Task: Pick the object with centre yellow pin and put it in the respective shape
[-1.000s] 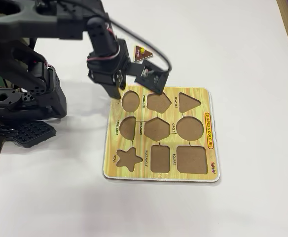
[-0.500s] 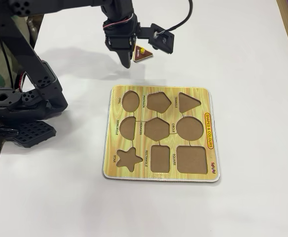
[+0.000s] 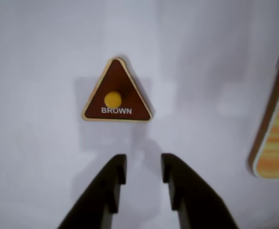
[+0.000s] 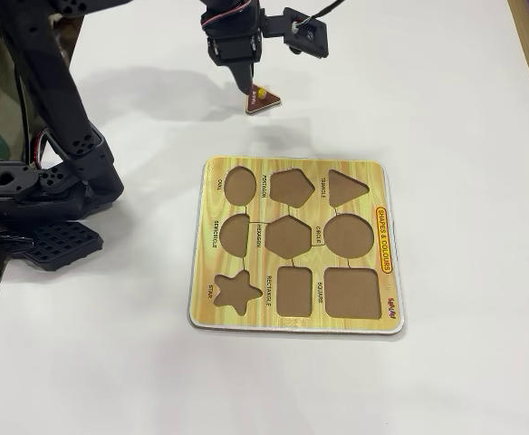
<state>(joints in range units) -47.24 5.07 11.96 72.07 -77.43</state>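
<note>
A brown triangle piece (image 3: 116, 93) marked BROWN, with a yellow centre pin (image 3: 112, 99), lies flat on the white table. In the fixed view the triangle piece (image 4: 263, 101) lies beyond the far edge of the shape board (image 4: 293, 175). My gripper (image 3: 144, 167) is open and empty, its two dark fingers just short of the triangle's base edge and apart from it. In the fixed view the gripper (image 4: 247, 88) hangs over the piece's left side. The board's triangle cut-out (image 4: 347, 188) is at its far right corner.
The wooden board has several empty cut-outs, among them a star (image 4: 238, 292) and a square (image 4: 351, 293). Its corner shows at the right edge of the wrist view (image 3: 275, 143). The black arm base (image 4: 43, 195) stands at the left. The table edge runs along the far right.
</note>
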